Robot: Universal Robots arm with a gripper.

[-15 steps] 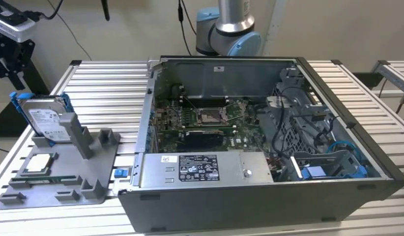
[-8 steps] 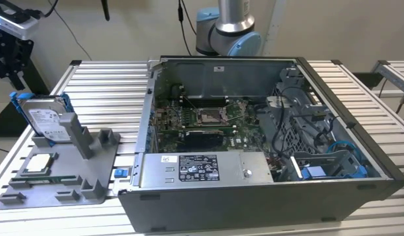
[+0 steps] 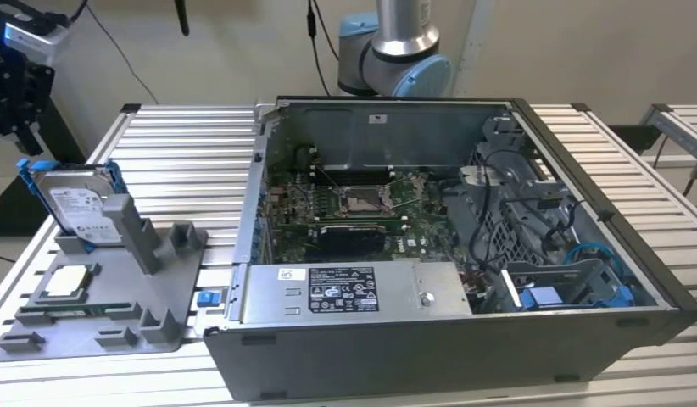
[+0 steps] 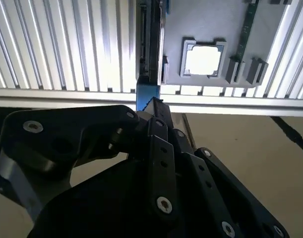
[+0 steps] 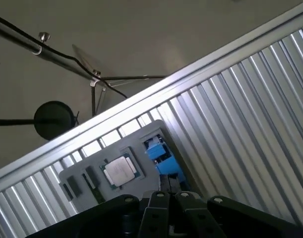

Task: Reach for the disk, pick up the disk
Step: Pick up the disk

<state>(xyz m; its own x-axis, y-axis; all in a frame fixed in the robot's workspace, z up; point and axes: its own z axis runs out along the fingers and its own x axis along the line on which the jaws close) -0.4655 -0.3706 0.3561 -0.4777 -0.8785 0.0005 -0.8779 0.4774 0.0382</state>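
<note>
Overhead, the gripper hangs at the disk's eleven o'clock in the exterior view, apart; disk upright in a grey holder; gripper's opening: cannot tell.

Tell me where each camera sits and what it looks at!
Exterior view: off the arm, up high, looking down at the table, case, disk; the arm and gripper show.
First wrist view: on the wrist, looking down past the gripper at disk and chip.
Second wrist view: on the wrist, looking down the gripper onto the disk's top edge.
Shared: all see the disk and chip.
</note>
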